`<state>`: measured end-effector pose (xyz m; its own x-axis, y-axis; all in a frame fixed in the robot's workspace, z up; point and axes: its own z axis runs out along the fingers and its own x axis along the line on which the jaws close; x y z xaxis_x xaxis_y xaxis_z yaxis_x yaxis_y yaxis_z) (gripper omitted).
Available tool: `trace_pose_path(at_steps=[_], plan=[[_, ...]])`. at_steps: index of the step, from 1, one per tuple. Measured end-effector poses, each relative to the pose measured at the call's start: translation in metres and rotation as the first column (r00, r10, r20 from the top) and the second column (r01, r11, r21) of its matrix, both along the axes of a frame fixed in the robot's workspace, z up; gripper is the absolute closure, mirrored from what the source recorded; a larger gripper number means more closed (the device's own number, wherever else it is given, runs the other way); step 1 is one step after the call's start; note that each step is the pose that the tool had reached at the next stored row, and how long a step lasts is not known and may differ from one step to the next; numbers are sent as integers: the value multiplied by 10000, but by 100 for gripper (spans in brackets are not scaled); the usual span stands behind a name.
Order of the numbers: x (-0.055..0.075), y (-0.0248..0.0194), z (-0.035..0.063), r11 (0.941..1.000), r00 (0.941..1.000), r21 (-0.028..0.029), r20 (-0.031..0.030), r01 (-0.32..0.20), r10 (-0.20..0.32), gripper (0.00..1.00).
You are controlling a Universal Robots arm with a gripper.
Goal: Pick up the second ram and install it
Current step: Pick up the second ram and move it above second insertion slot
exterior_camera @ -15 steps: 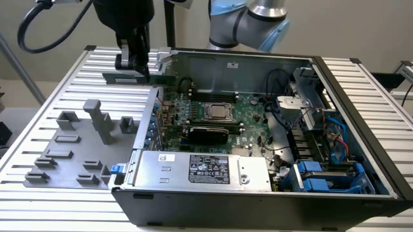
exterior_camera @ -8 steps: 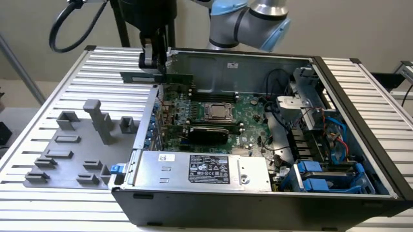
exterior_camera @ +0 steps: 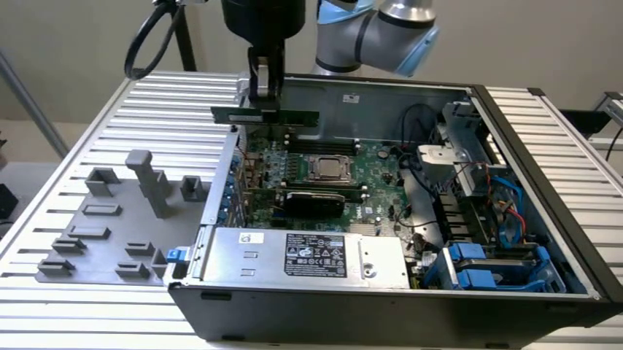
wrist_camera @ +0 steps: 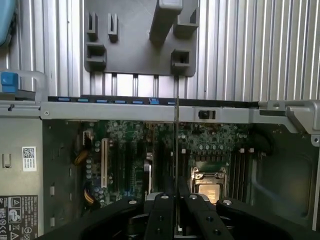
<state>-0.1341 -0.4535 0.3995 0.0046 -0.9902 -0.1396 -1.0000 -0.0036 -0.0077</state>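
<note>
The gripper (exterior_camera: pixel 264 103) holds second ram (exterior_camera: pixel 297 117) over motherboard (exterior_camera: pixel 381 166).

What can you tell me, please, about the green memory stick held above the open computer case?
The long, thin green circuit-board memory stick hangs level and on edge, pinched at its middle between the black gripper's fingers. It hovers over the green motherboard in the open black computer case. The wrist view shows it edge-on.

Ribbed metal table (exterior_camera: pixel 146 102) held an open PC case (exterior_camera: pixel 389 310). Grey holder plate (exterior_camera: pixel 122 227) lay beside it, nr table's edge at the exterior view's left.
</note>
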Motion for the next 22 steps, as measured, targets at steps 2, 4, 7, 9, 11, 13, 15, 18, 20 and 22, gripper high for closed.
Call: trace_pose_path(at_steps=[2,4,7,9,11,13,15,18,20,22], plan=[[79,20,0,10000,10000,0,-1,1,-1,87],[150,48,0,10000,10000,-1,-2,0,0,87],[241,104,-1,10000,10000,-1,-3,0,0,87],[293,151,-4,10000,10000,-1,-3,0,0,87],[342,201,-9,10000,10000,-1,-3,0,0,87],[392,255,-17,10000,10000,-1,-3,0,0,87],[439,314,-28,10000,10000,0,-3,0,0,87],[506,400,-48,10000,10000,-1,-4,0,0,87],[552,455,-67,10000,10000,0,-4,0,0,87],[594,506,-94,10000,10000,0,-3,0,0,87]])
